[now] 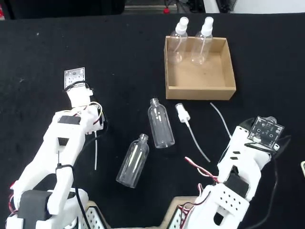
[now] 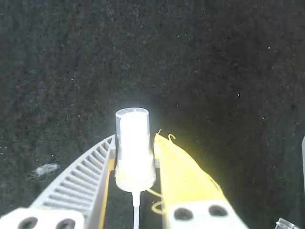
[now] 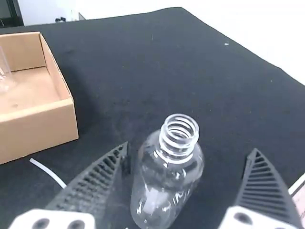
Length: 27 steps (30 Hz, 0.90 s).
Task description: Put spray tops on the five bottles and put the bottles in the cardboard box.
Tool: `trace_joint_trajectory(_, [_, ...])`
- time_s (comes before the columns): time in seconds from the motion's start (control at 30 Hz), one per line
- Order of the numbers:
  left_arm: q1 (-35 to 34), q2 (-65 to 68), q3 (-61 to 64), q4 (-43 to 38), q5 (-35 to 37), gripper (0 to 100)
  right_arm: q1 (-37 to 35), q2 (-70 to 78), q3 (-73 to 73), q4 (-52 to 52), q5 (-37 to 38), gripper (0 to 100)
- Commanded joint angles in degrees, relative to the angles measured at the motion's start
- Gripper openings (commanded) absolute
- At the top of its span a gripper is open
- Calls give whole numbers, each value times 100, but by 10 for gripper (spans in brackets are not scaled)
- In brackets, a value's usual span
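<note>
Left wrist view | left gripper [image 2: 135, 139] pinching spray top [image 2: 135, 157]

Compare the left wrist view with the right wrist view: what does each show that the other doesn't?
Left wrist view, not the right: the left gripper shut on a spray top. Right wrist view, not the left: an uncapped bottle inside the open right gripper, the cardboard box, and a loose tube near it. Both: the black table.

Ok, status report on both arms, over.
Left gripper shut on spray top. Right gripper open around uncapped bottle. Two capped bottles in cardboard box.
</note>
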Motion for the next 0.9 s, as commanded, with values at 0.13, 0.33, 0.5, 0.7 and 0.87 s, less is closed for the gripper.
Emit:
trace_joint_trajectory(0.13, [4, -220, -22, -97, 35, 30, -53, -110, -22, 18, 308, 339])
trace_joint_trajectory(0.33, [4, -220, -22, -88, 35, 30, -53, -110, -382, 800, 457, 338])
trace_joint_trajectory(0.5, [4, -220, -22, -88, 35, 30, -26, -119, -884, 1451, 466, 338])
trace_joint_trajectory(0.7, [4, -220, -22, -88, 35, 30, -35, -119, -119, 378, 501, 338])
trace_joint_trajectory(0.87, [4, -220, -13, -88, 35, 30, -35, -110, -57, 220, 466, 338])
